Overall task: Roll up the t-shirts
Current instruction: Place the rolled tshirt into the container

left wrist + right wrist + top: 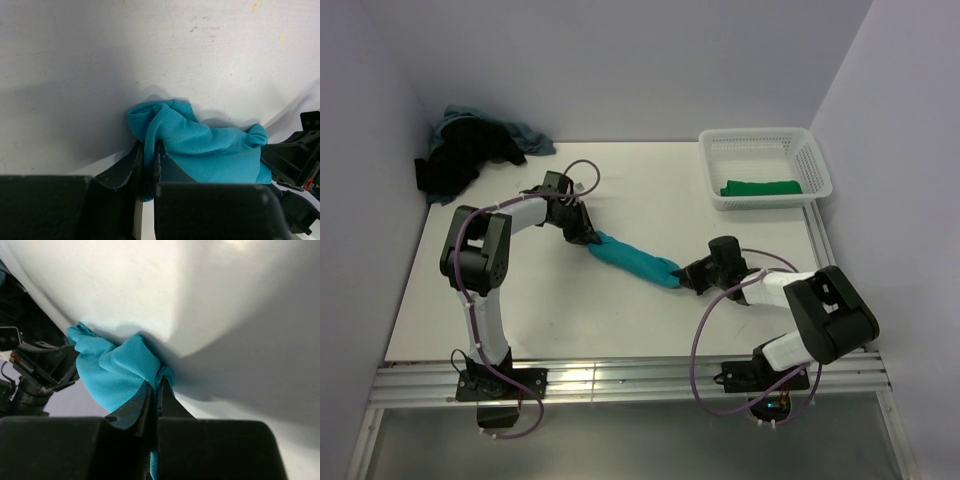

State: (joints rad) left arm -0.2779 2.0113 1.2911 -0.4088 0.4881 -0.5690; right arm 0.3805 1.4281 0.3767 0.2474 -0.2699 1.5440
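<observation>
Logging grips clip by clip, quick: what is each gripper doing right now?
Left gripper: shut on one end of the teal t-shirt.
Right gripper: shut on the other end of the teal t-shirt.

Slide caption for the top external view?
Left claw and right claw pinch opposite ends of the rolled teal t-shirt; a green t-shirt lies in the white basket.

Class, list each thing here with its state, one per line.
teal t-shirt: rolled, gripped at both ends.
left gripper: shut on the teal t-shirt.
right gripper: shut on the teal t-shirt.
white lattice basket: upright.
green t-shirt: rolled, inside the white lattice basket.
black and blue t-shirts: crumpled heap, unrolled.
</observation>
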